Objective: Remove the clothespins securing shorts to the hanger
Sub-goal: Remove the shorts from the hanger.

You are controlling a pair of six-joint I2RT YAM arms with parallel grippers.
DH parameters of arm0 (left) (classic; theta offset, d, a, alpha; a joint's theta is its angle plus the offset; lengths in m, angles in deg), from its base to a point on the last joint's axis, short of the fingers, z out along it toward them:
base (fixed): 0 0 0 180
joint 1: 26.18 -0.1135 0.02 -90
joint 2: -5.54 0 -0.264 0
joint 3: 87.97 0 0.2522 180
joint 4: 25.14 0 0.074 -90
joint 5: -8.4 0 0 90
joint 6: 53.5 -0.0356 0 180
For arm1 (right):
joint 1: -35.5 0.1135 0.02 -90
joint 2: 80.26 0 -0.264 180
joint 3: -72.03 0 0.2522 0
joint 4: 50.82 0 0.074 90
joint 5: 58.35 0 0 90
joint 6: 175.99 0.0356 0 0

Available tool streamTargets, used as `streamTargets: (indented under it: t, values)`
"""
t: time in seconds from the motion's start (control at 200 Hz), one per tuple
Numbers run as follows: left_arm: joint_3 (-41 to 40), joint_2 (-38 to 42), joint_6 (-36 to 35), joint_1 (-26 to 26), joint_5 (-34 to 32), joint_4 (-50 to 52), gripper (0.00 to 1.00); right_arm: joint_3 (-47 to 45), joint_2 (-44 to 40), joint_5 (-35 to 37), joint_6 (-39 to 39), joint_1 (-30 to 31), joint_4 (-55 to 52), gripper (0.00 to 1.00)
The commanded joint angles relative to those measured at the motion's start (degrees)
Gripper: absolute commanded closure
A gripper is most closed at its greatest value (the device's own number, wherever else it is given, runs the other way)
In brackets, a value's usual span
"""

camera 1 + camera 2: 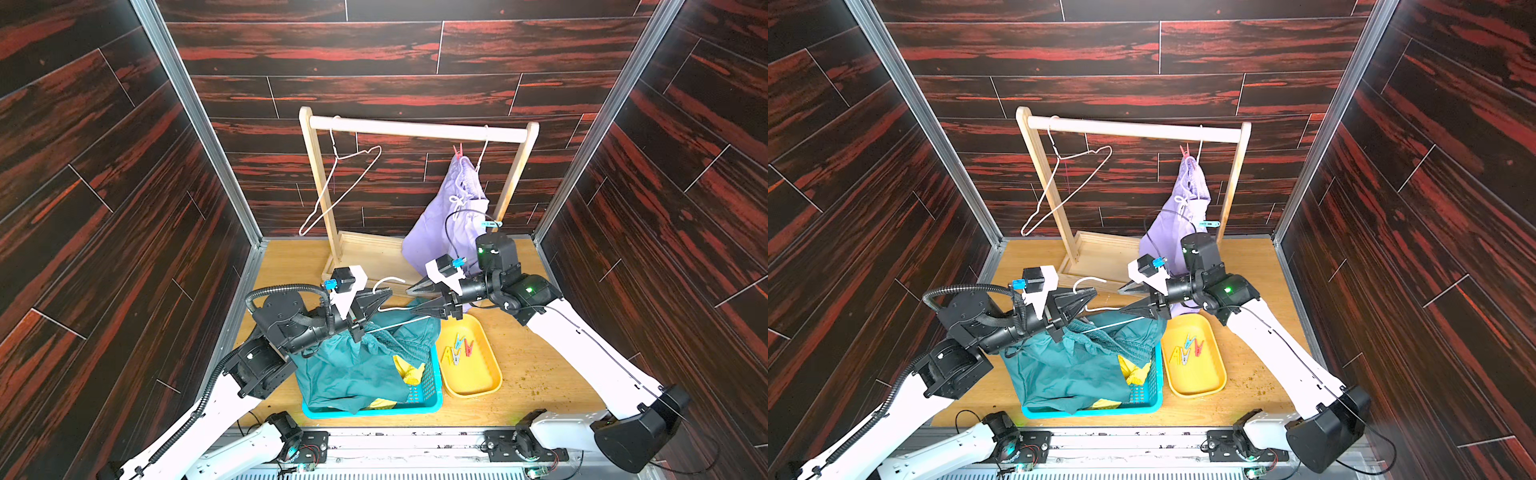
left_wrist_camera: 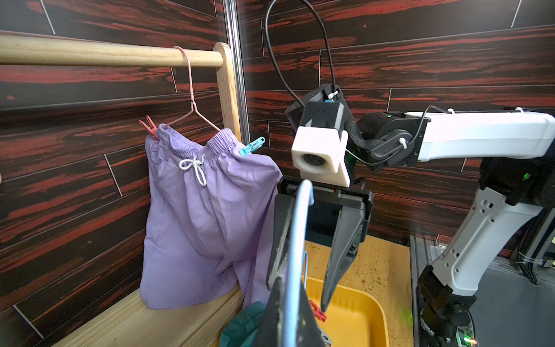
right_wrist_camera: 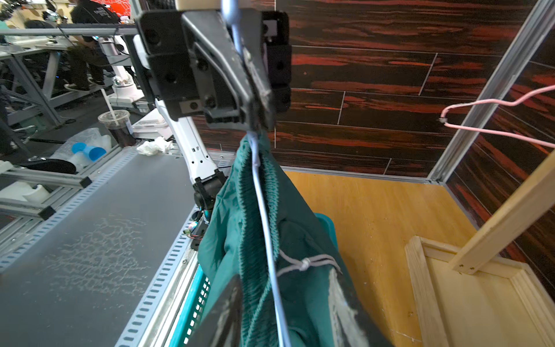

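Shorts [image 1: 345, 368] hang from hanger [image 2: 295, 240] in left gripper [image 1: 386, 294], facing right gripper [image 1: 411, 302].

A wooden rack [image 1: 415, 129] stands at the back of the tabletop [image 1: 552, 365], w/ a round bar on top, two side posts and a flat framed base [image 1: 365, 249]. Nearer the front edge, a turquoise plastic basket [image 1: 374, 411] w/ perforated walls sits just beside a yellow oval tray [image 1: 473, 380], which is on its right. Small greenish crumbs [image 1: 536, 384] lie on the tabletop right of the tray. Dark wall panels [image 1: 374, 50] w/ red grain close three sides, joined by metal corner profiles [image 1: 195, 116]. In the right wrist view, outside the cell, there are a plastic cup [image 3: 115, 123] w/ dark drink and straw, a crumpled tissue [image 3: 154, 146] and blue cups [image 3: 90, 151].
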Motion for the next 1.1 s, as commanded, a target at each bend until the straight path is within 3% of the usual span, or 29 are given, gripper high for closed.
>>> streamTargets:
  t: [0.0,0.832,0.952,1.097]
  values:
    - [1.4,0.52,-0.83,-0.3,0.13,-1.14,1.0,0.32,1.87,0.86,-0.45,1.51,-1.12,0.53]
    - [1.01,0.61,-0.83,-0.34,0.39,-1.49,1.0,-2.06,3.09,2.23,0.97,4.67,1.1,0.68]
    - [1.03,0.7,-0.83,-0.3,0.43,-1.4,1.0,-2.68,2.79,2.05,1.05,4.63,1.18,0.83]
    - [0.92,0.75,-0.79,-0.3,-0.39,-1.53,1.0,-3.13,2.36,2.38,1.05,4.67,1.59,0.93]
